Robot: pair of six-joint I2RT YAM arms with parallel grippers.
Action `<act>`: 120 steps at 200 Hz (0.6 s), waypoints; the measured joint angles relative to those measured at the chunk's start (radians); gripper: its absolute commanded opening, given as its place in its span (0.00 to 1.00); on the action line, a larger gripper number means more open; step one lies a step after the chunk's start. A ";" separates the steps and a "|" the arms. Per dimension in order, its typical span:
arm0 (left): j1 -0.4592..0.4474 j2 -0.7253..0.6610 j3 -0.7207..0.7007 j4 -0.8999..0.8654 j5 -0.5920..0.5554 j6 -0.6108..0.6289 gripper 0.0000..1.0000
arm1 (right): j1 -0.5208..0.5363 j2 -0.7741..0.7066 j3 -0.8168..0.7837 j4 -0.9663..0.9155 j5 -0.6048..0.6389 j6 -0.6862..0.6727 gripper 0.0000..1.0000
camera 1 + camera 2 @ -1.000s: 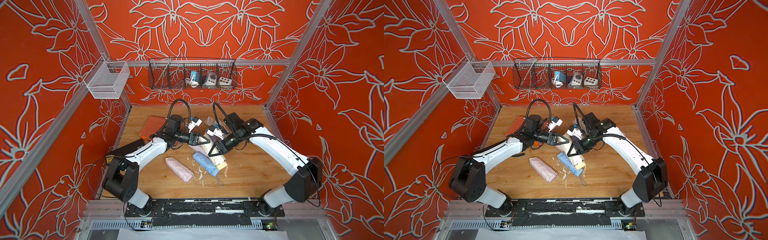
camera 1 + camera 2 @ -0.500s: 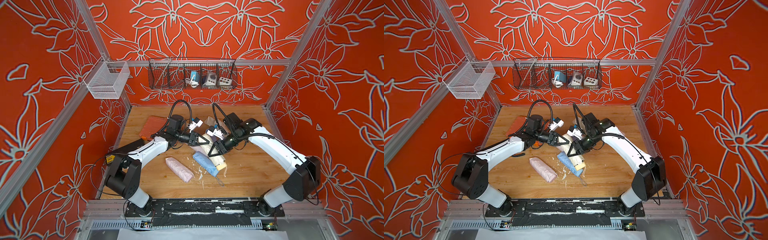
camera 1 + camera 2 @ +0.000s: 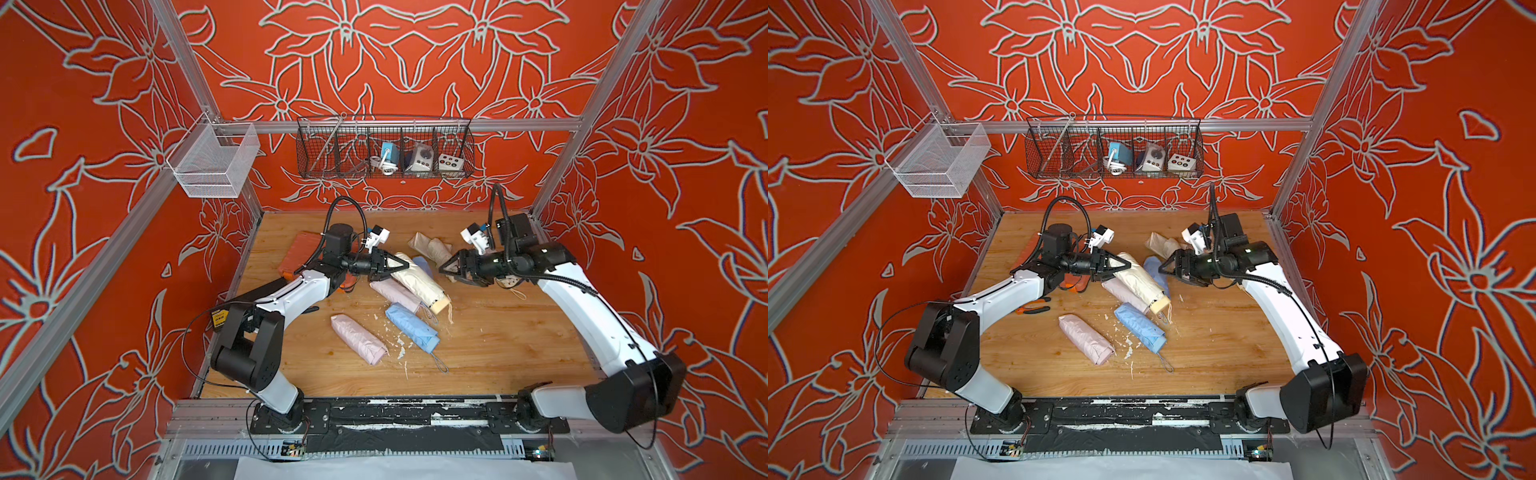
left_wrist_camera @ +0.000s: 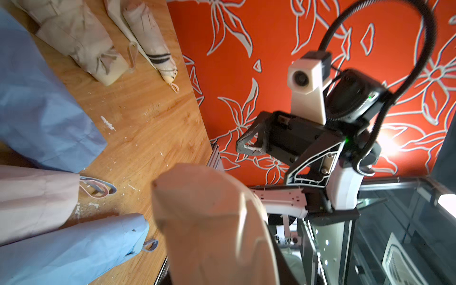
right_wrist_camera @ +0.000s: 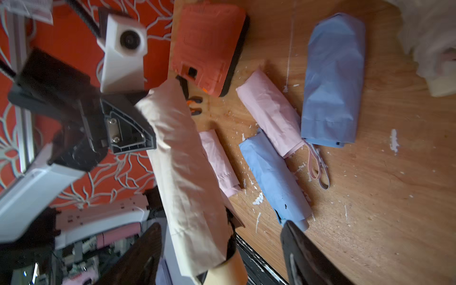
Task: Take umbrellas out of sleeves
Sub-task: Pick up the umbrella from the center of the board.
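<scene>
Nearest the front edge of the wooden tabletop [image 3: 498, 345], a pale pink folded umbrella [image 3: 359, 340] and a light blue folded umbrella [image 3: 411, 328] lie side by side among white flakes [image 3: 395, 345]. Neither arm is touching them.

Just behind, the cream folding umbrella [image 3: 419, 280] slants across a second pale pink umbrella [image 3: 390, 293]. Its stubby cream handle [image 3: 440, 306] sits low. Its far tip is gripped between the jaws of the left gripper [image 3: 399, 264]. In the right wrist view its cover looks like a creased tube with the handle poking out of the mouth, so I judge that the cream sleeve is on. The right gripper [image 3: 444, 269] hangs well apart from it, jaws spread and empty.

- **Slipping or swinging:** The only hold is one grip around the thick far end, and the handle end is free. The umbrella may slip out and drop onto the pile, or swing so that a reach for the handle misses.
- **Clamped tip:** If the left jaws clamp the umbrella's tip through the cloth, a pull on the handle would drag the whole bundle instead of separating it.
- **Wrong catch:** A low grab could catch the pink umbrella beneath.

Farther back, two cream umbrellas [image 3: 432, 247] lie close by the right gripper, and an orange plastic case [image 3: 297, 257] lies by the left arm. A wide swing could sweep either aside.
</scene>
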 measured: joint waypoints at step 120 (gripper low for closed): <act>0.042 0.084 -0.198 0.521 -0.134 -0.571 0.19 | 0.024 -0.179 -0.382 0.373 -0.030 0.481 0.72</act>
